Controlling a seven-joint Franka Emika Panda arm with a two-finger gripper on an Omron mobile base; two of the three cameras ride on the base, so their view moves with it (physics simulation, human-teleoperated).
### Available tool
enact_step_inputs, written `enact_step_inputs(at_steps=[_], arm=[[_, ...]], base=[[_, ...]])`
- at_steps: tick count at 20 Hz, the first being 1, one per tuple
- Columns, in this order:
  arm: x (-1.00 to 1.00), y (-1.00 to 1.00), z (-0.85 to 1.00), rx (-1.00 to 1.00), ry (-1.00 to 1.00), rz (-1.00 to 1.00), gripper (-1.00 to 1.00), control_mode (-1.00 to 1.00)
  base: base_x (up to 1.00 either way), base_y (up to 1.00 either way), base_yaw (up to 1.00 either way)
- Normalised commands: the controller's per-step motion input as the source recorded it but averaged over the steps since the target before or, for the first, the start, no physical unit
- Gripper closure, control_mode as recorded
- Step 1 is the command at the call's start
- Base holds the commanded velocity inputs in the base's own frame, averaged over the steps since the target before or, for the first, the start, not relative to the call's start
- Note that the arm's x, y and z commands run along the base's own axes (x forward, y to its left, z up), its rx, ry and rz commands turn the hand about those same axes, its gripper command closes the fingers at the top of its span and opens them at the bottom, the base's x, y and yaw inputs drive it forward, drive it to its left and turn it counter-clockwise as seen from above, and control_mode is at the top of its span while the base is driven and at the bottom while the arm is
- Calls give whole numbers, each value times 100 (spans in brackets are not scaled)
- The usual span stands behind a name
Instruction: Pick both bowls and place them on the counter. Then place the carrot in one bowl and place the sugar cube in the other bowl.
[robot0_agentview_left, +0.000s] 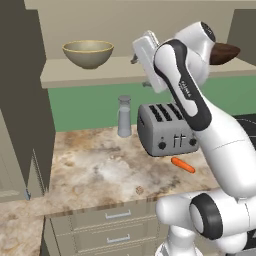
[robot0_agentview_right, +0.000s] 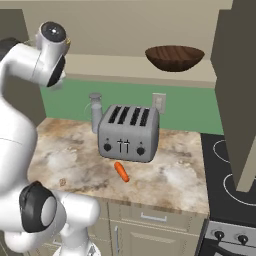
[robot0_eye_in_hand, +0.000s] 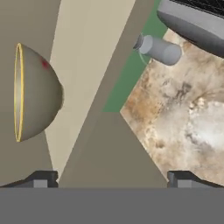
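The beige-olive bowl (robot0_agentview_left: 88, 53) with a yellowish rim stands on the wall shelf at the left. In the rolled hand view, this bowl (robot0_eye_in_hand: 37, 94) lies sideways at the left. The dark brown wooden bowl (robot0_agentview_right: 174, 57) sits further right on the same shelf, partly behind my arm in the left base view (robot0_agentview_left: 224, 52). On the mottled counter (robot0_agentview_left: 95, 170), the orange carrot (robot0_agentview_left: 183, 165) (robot0_agentview_right: 121, 171) lies in front of the toaster. The tiny sugar cube (robot0_agentview_left: 139, 190) (robot0_agentview_right: 63, 182) rests near the front edge. My gripper (robot0_eye_in_hand: 113, 179) is open and empty, raised at shelf height (robot0_agentview_left: 137, 55), right of the beige bowl and apart from it.
A grey four-slot toaster (robot0_agentview_right: 129, 132) and a shaker (robot0_agentview_right: 95, 111) stand at the back of the counter. A tall cabinet (robot0_agentview_left: 20, 100) closes off the left side. To the right are a stove (robot0_agentview_right: 235, 170) and a hanging cabinet (robot0_agentview_right: 237, 90).
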Motion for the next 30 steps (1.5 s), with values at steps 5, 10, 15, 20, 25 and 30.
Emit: enact_step_inputs(at_steps=[5, 10, 15, 20, 25, 30], arm=[[53, 27, 5, 12, -16, 0, -100, -100], [47, 32, 23, 5, -12, 0, -100, -100], [38, 21, 31, 1, -3, 0, -100, -100], [48, 18, 28, 1, 0, 0, -100, -100], [50, 15, 14, 2, 0, 0, -100, -100], [51, 20, -5, 0, 0, 0, -100, -100]], base=[[0, 0, 0], [0, 0, 0], [0, 0, 0], [0, 0, 0], [0, 0, 0], [0, 0, 0]])
